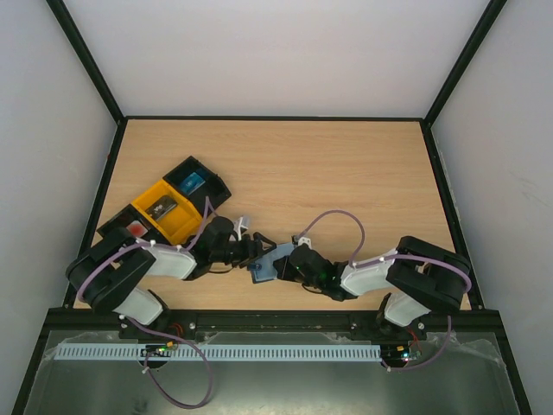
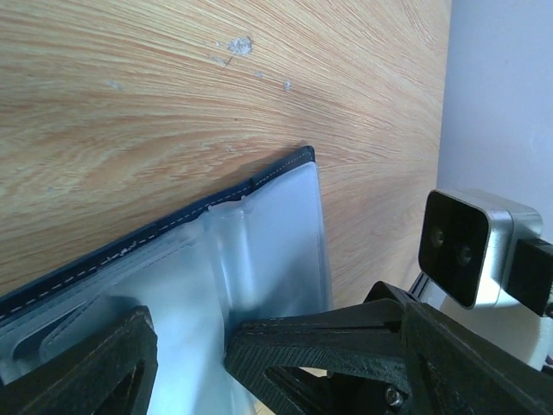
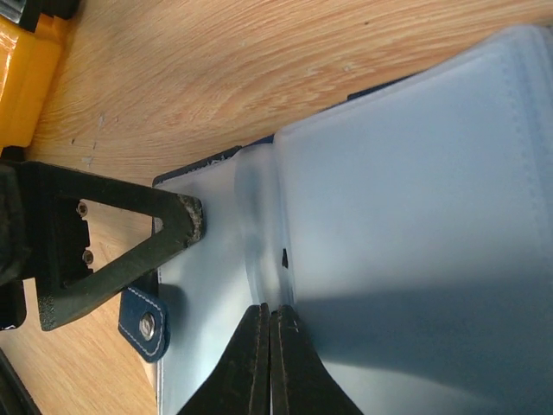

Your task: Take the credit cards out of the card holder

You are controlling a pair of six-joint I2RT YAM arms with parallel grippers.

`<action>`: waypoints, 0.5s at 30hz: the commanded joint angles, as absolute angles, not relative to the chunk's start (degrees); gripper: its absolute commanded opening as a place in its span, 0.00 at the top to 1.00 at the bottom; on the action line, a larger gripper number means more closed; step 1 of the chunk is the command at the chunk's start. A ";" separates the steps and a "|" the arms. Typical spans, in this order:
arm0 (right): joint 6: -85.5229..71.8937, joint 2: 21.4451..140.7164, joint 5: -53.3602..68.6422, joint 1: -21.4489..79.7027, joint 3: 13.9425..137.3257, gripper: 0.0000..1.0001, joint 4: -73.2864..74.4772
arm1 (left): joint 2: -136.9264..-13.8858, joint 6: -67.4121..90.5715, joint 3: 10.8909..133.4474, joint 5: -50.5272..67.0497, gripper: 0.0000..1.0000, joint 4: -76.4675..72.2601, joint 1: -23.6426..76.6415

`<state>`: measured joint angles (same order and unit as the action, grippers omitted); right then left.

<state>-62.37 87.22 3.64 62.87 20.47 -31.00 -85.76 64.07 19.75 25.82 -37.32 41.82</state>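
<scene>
The card holder (image 1: pixel 262 266) lies open on the wood between my two grippers, pale blue panels up, with a navy stitched edge (image 2: pixel 173 220) and a navy closure tab (image 3: pixel 144 324). My left gripper (image 2: pixel 190 333) is open, its fingertips (image 3: pixel 177 216) spread over one panel (image 2: pixel 268 242). My right gripper (image 3: pixel 270 313) is shut, and its closed tip rests at the fold between the panels (image 3: pixel 259 225). I cannot make out separate credit cards in the slots. A blue card-like piece (image 1: pixel 192 181) lies in a black tray and a red one (image 1: pixel 136 230) in another.
A yellow tray (image 1: pixel 168 212) stands between the two black trays (image 1: pixel 206 177) at the left, just behind my left arm; its orange wall (image 3: pixel 26 78) shows in the right wrist view. The right arm's camera (image 2: pixel 471 246) is close beside my left fingers.
</scene>
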 commanded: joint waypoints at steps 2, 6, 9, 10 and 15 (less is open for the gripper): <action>-65.79 85.41 1.07 63.46 18.01 0.98 -34.59 | -85.07 63.63 21.63 26.96 0.21 -31.03 42.19; -66.94 85.24 0.88 63.46 17.50 0.98 -35.86 | -78.46 61.21 22.59 23.30 0.16 -23.56 42.19; -67.04 84.92 0.63 63.46 17.21 0.98 -36.10 | -75.25 59.72 22.34 19.57 0.14 -18.37 42.10; -67.12 84.97 0.62 63.46 17.15 0.98 -36.19 | -75.04 59.28 22.35 19.21 0.14 -17.25 42.10; -67.41 85.73 1.07 63.47 17.27 0.98 -36.72 | -76.90 58.63 22.04 20.81 0.14 -16.93 42.10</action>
